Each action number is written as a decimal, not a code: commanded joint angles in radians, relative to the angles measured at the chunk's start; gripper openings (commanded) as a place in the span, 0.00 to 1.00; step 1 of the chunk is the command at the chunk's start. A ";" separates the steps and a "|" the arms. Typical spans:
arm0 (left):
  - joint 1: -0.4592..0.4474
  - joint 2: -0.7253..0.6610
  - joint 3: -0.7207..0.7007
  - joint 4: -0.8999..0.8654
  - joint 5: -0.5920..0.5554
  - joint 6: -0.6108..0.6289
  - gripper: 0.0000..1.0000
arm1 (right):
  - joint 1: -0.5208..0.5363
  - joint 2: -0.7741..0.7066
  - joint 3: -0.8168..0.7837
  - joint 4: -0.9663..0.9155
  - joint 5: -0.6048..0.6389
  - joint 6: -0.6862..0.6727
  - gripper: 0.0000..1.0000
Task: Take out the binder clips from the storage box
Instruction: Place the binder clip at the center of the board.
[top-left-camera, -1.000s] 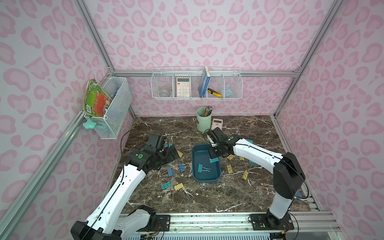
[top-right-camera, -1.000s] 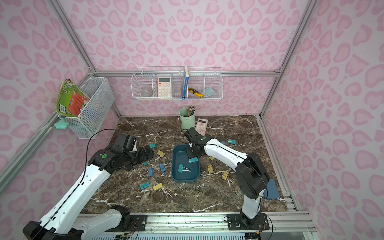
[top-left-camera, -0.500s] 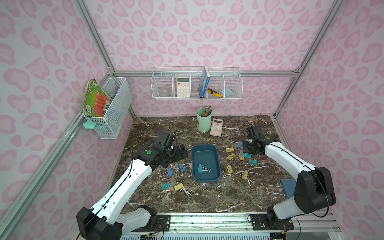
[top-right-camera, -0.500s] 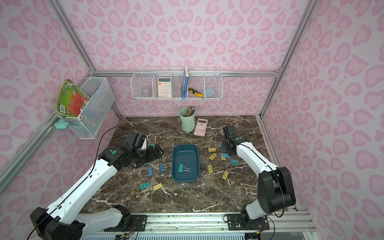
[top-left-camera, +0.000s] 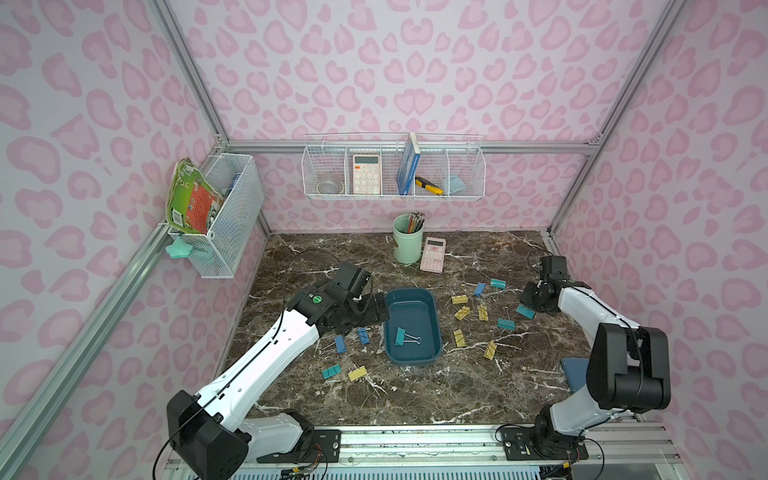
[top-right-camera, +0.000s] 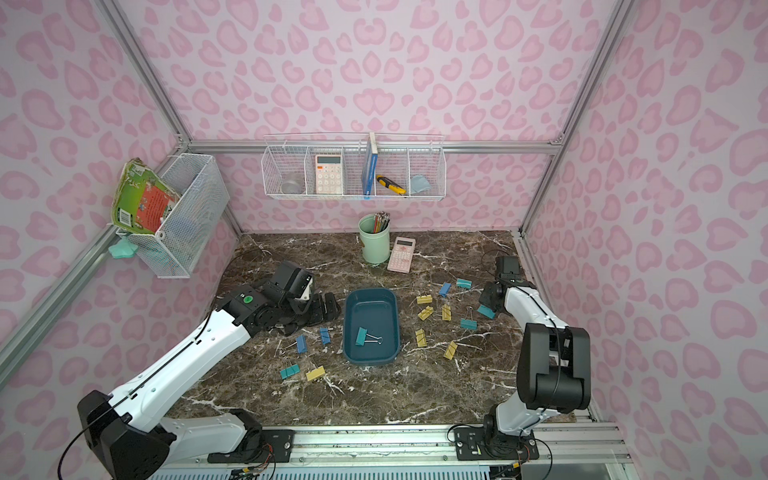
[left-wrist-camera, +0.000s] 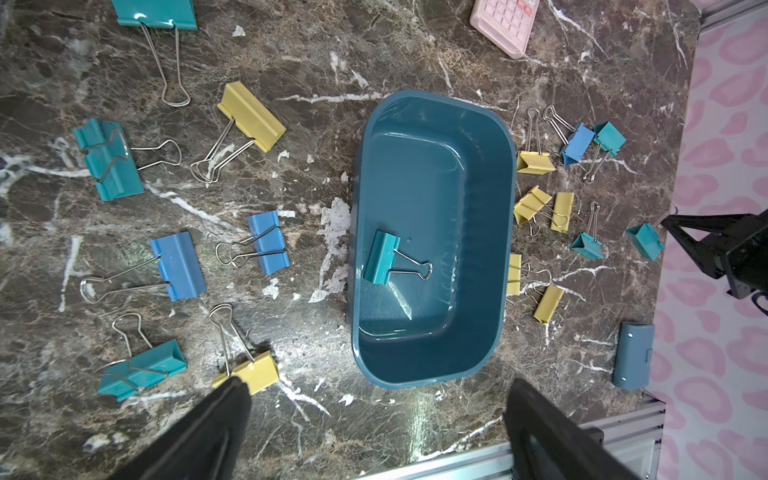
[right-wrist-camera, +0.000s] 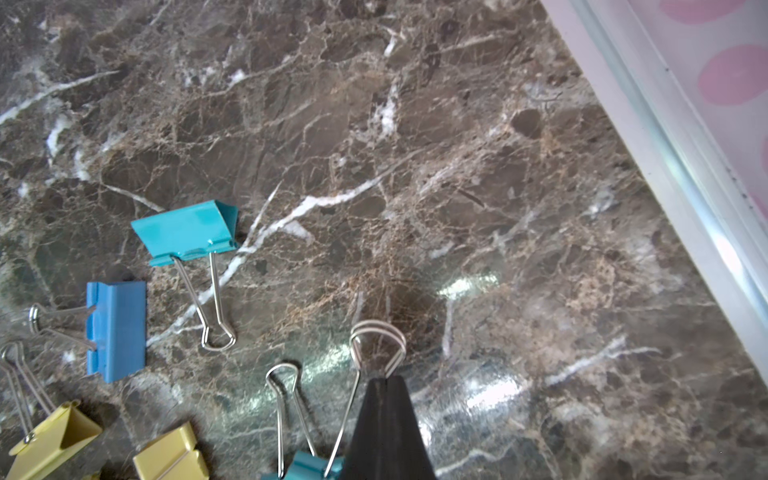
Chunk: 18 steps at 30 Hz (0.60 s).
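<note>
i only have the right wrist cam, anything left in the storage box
observer: Yes, one teal binder clip lies inside the storage box.
operator: what's the left arm doing
observer: The left gripper is beside the box, its fingers open and holding nothing.
operator: where am i relative to the box
observer: In a top view your right gripper, with its held clip, is on the box's right, beyond the scattered binder clips, close to the side wall.
</note>
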 joint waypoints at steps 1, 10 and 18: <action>0.000 0.000 0.002 -0.011 -0.026 -0.003 0.99 | 0.008 -0.042 -0.042 0.003 -0.019 0.008 0.00; -0.001 0.010 -0.001 0.032 -0.034 0.014 0.99 | 0.035 -0.220 -0.241 -0.028 -0.064 0.063 0.00; 0.000 0.065 0.015 0.051 0.014 0.024 0.95 | 0.121 -0.252 -0.378 0.007 -0.058 0.137 0.03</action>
